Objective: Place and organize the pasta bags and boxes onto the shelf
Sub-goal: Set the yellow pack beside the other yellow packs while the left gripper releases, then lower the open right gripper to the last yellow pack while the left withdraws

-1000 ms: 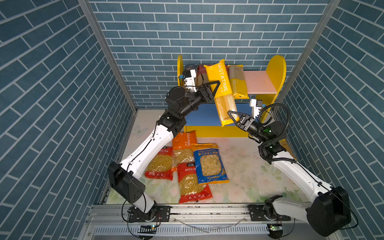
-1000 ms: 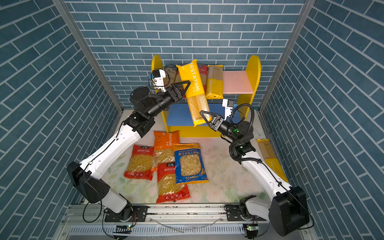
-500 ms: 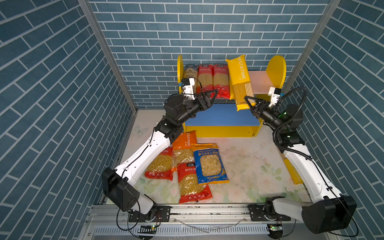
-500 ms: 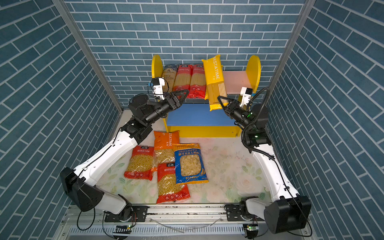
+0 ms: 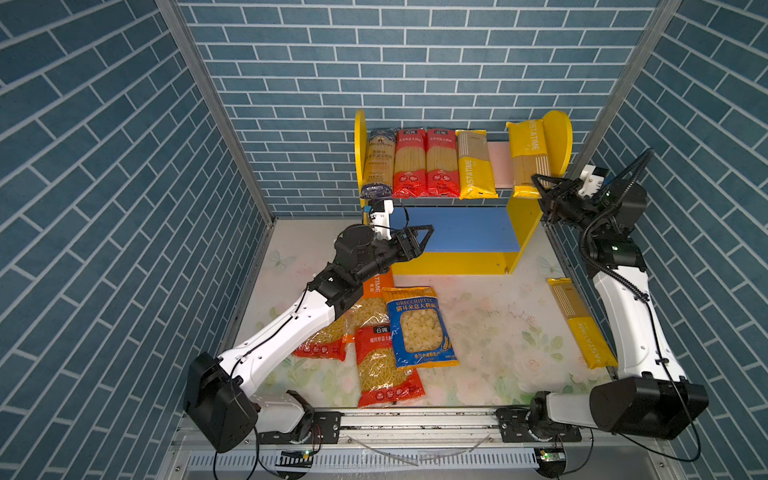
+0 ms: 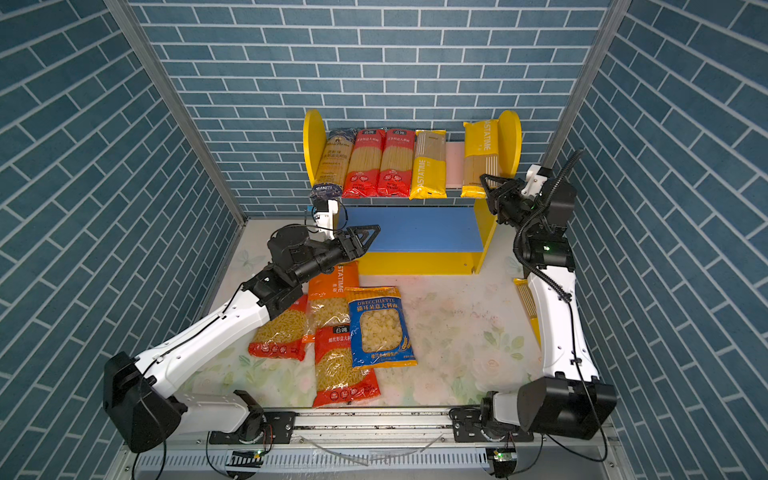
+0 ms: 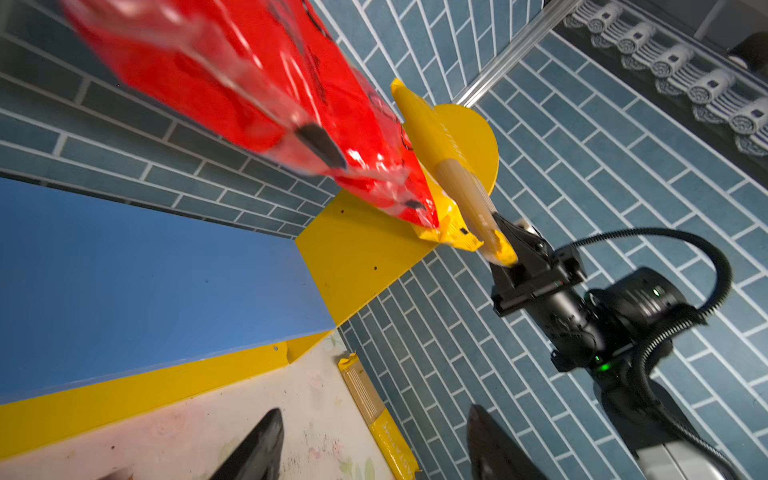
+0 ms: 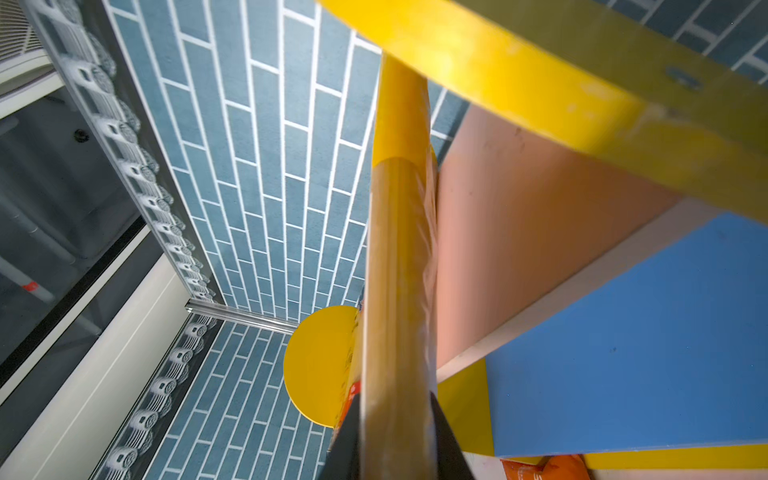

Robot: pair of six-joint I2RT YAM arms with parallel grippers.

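A: What do the wrist views add to the top views?

B: The right wrist view looks straight along the yellow spaghetti pack [image 8: 399,266], with both black fingers [image 8: 345,440] pressed on its sides. In a top view the right gripper [image 5: 540,185] is seen at the pack's near end.

A: So those jaws are closed on it?

B: Yes, narrow and clamped on that pack [image 5: 528,158]. It lies on the pink upper board [image 5: 498,164] of the shelf [image 5: 559,137], beside the right side panel, its long axis running front to back and its near end overhanging the front edge.

A: And the left side?

B: The left gripper [image 5: 419,239] hovers before the blue lower board [image 5: 453,228], jaws wide, holding nothing. Its wrist view shows both fingertips [image 7: 257,449] apart over the worktop [image 7: 208,424].

A: The rest?

B: Four long packs stand side by side on the upper board: dark blue [image 5: 378,162], two red [image 5: 409,162], one yellow [image 5: 473,164], all front to back. Another yellow pack [image 5: 579,324] lies on the worktop by the right arm. Four wider bags [image 5: 419,328] lie overlapping, left of centre.
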